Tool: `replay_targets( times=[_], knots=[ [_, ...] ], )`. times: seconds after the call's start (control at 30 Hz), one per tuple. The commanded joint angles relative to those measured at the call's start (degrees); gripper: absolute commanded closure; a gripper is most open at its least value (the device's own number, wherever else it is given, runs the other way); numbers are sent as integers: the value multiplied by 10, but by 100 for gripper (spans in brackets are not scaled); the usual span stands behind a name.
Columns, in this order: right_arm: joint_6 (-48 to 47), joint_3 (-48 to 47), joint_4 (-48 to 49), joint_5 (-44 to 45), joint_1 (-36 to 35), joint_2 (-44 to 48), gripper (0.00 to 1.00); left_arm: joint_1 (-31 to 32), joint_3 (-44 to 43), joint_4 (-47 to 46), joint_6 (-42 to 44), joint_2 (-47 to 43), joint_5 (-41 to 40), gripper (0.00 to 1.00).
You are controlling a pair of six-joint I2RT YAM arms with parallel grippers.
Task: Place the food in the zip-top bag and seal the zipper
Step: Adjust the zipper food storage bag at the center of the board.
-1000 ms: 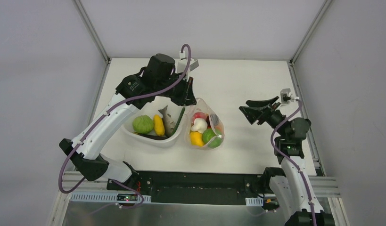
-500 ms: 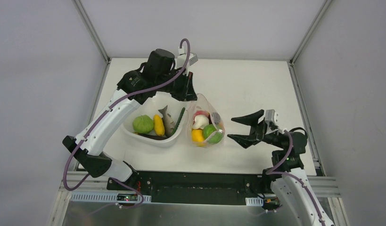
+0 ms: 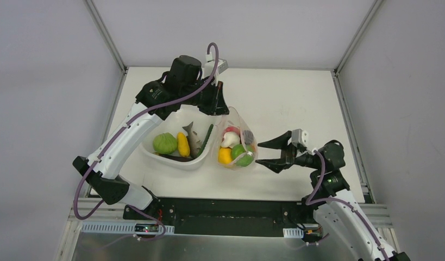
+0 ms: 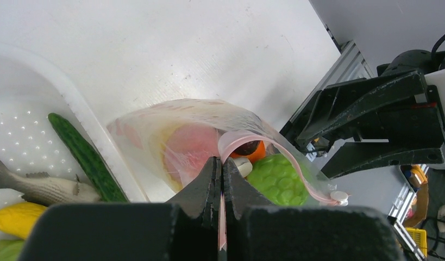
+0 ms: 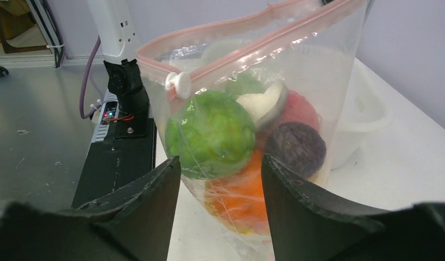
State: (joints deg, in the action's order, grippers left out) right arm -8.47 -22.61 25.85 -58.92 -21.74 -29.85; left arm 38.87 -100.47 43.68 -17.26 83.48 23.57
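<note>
My left gripper (image 3: 220,109) is shut on the pink-red zipper (image 4: 247,140) and holds the zip-top bag (image 3: 237,145) up by its top edge; its jaws (image 4: 221,162) pinch the strip. The bag (image 5: 263,109) holds food: a green piece (image 5: 212,133), a dark purple one (image 5: 296,147), an orange one (image 5: 239,196), a cream one (image 5: 261,103) and a pink-red one (image 5: 300,109). The zipper's mouth gapes, with its white slider (image 5: 179,84) at one end. My right gripper (image 3: 261,153) is open, its fingertips just short of the bag's right side.
The white tub (image 3: 155,154) left of the bag holds a green piece (image 3: 164,143), a yellow one (image 3: 182,144), a toy fish (image 3: 193,140), a cucumber (image 3: 208,136) and a dark piece (image 3: 174,157). The table's near edge and metal rail (image 3: 236,209) lie just behind my right gripper.
My right arm has swung down and left from the table's right side until its open gripper is at the bag. My left gripper has kept hold of the bag's top, shifting slightly.
</note>
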Motion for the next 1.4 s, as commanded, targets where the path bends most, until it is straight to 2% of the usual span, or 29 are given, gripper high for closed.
replay_targets(
  times=[0.0, 0.23, 0.6, 0.77, 0.9, 1.07, 1.37],
  knots=[
    [-25, -33, 21, 10, -30, 4, 41, -7, -6, -33, -12, -3, 8, 100],
    [-52, -46, 11, 64, -79, -1, 38, -8, 2, -43, -22, -4, 7, 100],
    [-139, -54, -21, 180, -177, -19, 41, -11, 7, -52, -35, -5, 7, 100],
    [-172, -40, -22, 250, -200, -27, 55, -12, 11, -58, -38, -5, 8, 100],
    [-153, -22, 30, 262, -207, -32, 76, -13, 14, -59, -38, -5, 8, 100],
    [-146, -18, 34, 274, -209, -34, 98, -13, 21, -61, -38, -8, 6, 100],
    [-90, -24, 23, 387, -209, 19, 100, -29, 33, -29, -7, -34, -17, 100]
  ],
)
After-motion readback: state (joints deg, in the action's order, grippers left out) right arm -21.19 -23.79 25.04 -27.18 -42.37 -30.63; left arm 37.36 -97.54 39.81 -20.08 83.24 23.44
